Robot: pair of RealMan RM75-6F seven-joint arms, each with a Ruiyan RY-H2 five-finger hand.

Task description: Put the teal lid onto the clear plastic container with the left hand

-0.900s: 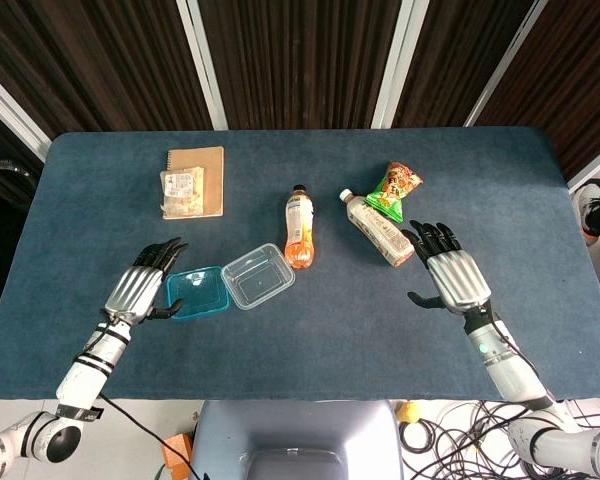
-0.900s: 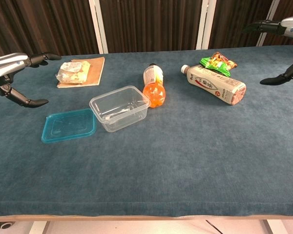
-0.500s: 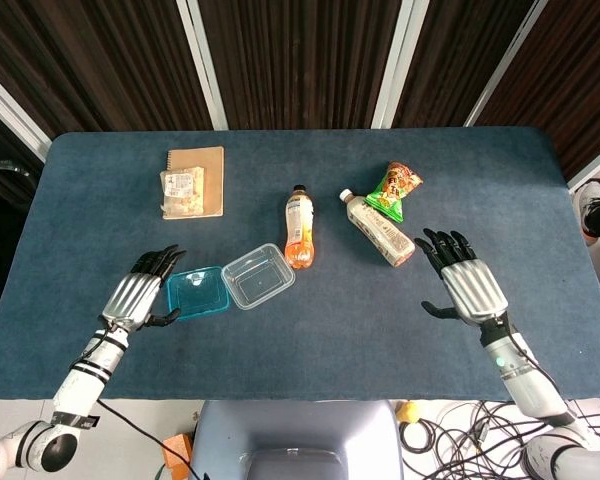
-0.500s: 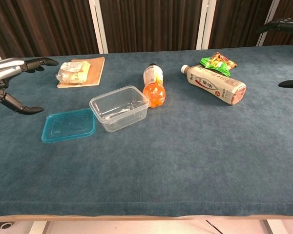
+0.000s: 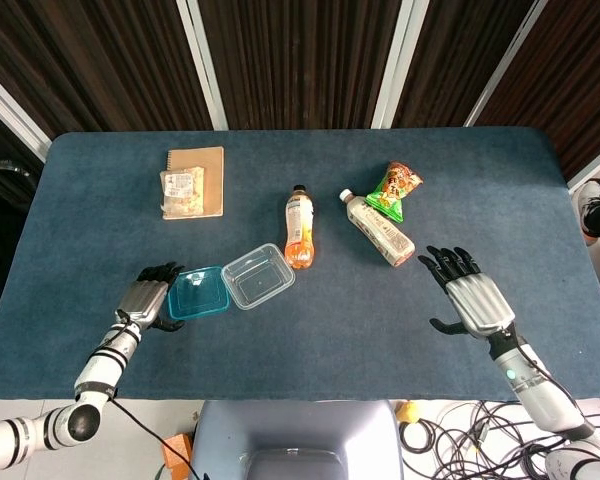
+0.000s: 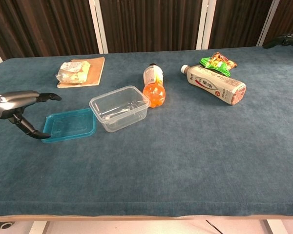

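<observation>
The blue table (image 5: pixel 100 190) has the clear plastic container (image 5: pixel 258 277) sitting upright just past the left hand (image 5: pixel 146 301), and the teal lid (image 5: pixel 198 293) lies flat between them, touching the container's side. Left hand's fingers are spread with nothing held, thumb tip right at the lid's near edge. Right hand (image 5: pixel 475 303) hovers splayed and empty, well off to the other side.

Bright, even overhead light, soft faint shadows, both views sharp

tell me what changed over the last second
The left hand dropped to the table and closed in on the lid's left edge, not yet gripping it. The right hand drew back toward the robot. Lid, container and bottles stayed put.
</observation>
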